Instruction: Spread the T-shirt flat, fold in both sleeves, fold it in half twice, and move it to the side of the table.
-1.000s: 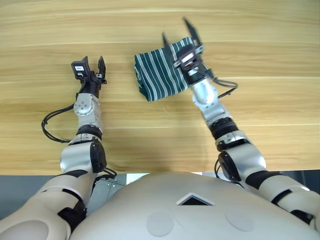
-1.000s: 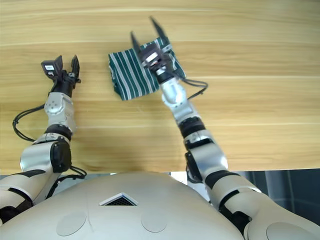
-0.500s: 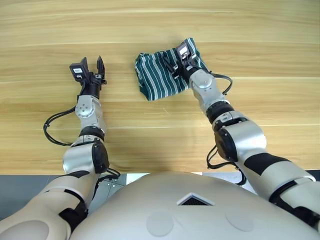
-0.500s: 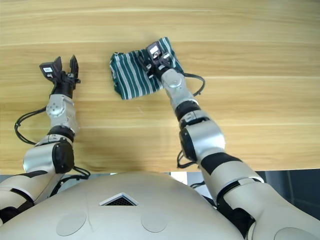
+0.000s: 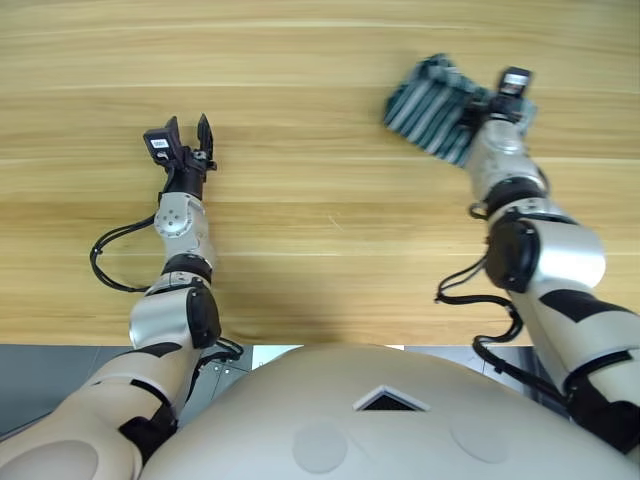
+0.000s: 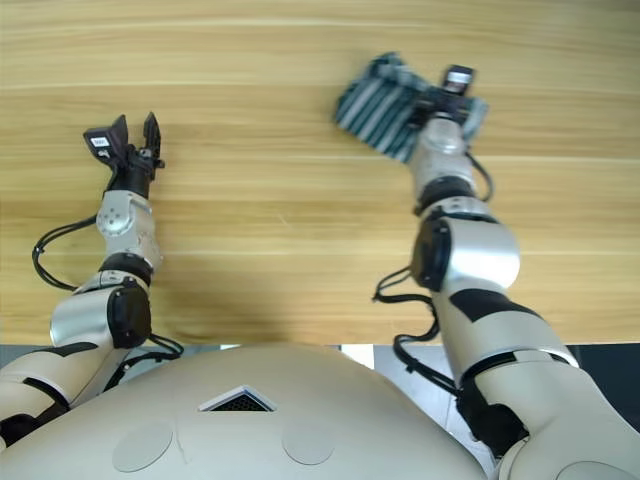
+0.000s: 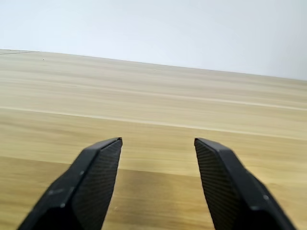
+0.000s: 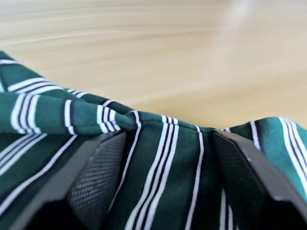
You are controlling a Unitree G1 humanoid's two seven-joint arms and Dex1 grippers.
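The folded green-striped T-shirt point(image 5: 432, 105) lies at the far right of the worktop point(image 5: 320, 220), a little rumpled rather than crisp. The right gripper point(image 8: 168, 139) sits on it with its fingers spread and a ridge of cloth between them, not pinched shut. This looks like the last step, the move to the side. To do it well, press lightly and slide flat along the worktop so the layers travel together. Stop short of the worktop's right edge, then lift straight up so no fold is dragged open, and flatten the raised ridge. The left gripper point(image 5: 188, 122), fingers apart and holding nothing, is low over the worktop's left part and need not help.
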